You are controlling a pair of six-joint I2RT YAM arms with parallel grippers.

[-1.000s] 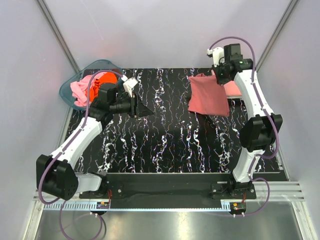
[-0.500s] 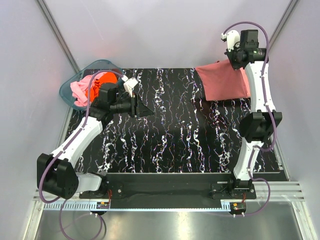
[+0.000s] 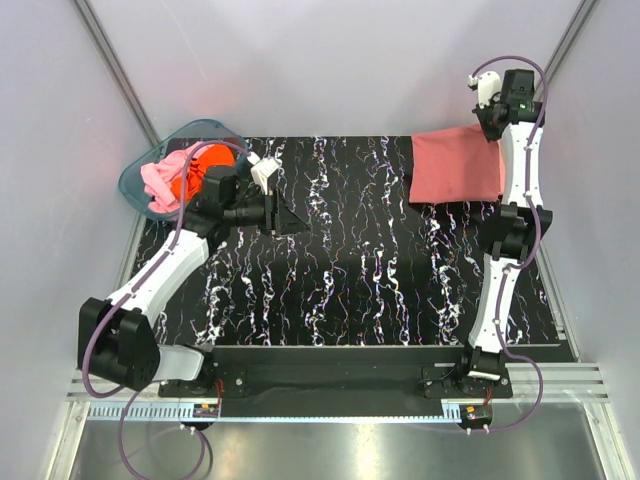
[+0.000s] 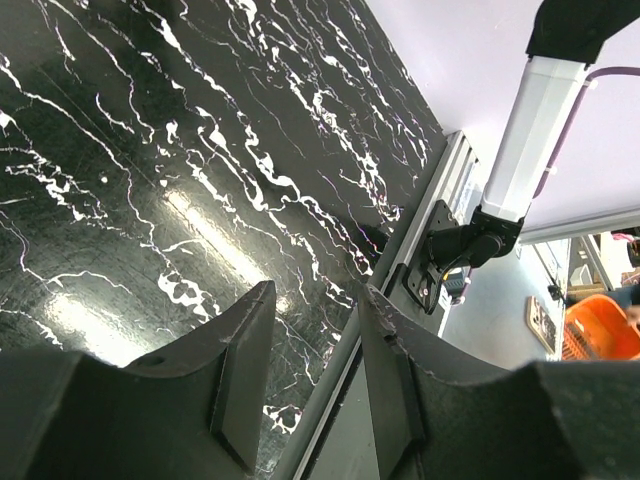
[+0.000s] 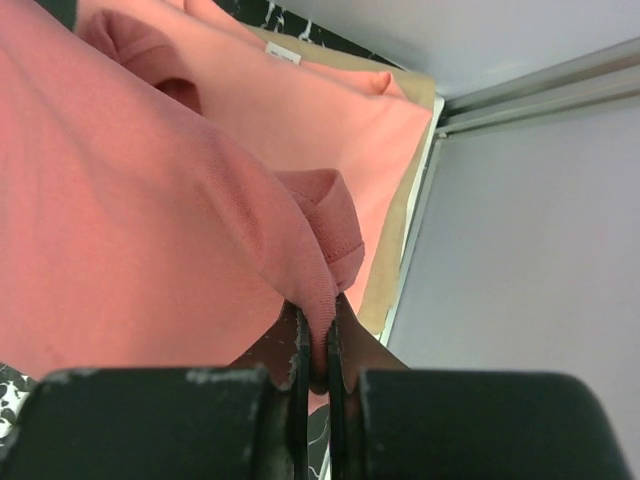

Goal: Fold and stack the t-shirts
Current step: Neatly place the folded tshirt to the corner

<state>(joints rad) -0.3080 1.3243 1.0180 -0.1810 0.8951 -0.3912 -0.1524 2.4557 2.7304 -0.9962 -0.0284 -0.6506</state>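
Note:
My right gripper [image 3: 496, 122] is at the table's far right corner, shut on a folded edge of the brick-red t-shirt [image 3: 458, 165]. The right wrist view shows that cloth [image 5: 150, 230] pinched between the tips of the right gripper [image 5: 318, 312]. Under it lies a salmon-pink t-shirt [image 5: 330, 110] with a small white label [image 5: 283, 52]. Pink [image 3: 160, 180] and bright orange [image 3: 200, 165] t-shirts sit bunched in the teal tub [image 3: 135, 180] at the far left. My left gripper [image 3: 298, 220] hovers open and empty over the black marbled table [image 3: 340, 270]; nothing lies between its fingers [image 4: 245, 360].
A tan board [image 5: 400, 250] lies under the salmon-pink shirt, against the metal frame rail [image 5: 530, 95] and the right wall. The left wrist view looks across the table [image 4: 150, 150] to the right arm's base [image 4: 455, 250] at the near edge.
My right arm has swung toward the far right corner, carrying the brick-red t-shirt from mid-right of the table to over the salmon-pink one. The left arm has barely moved.

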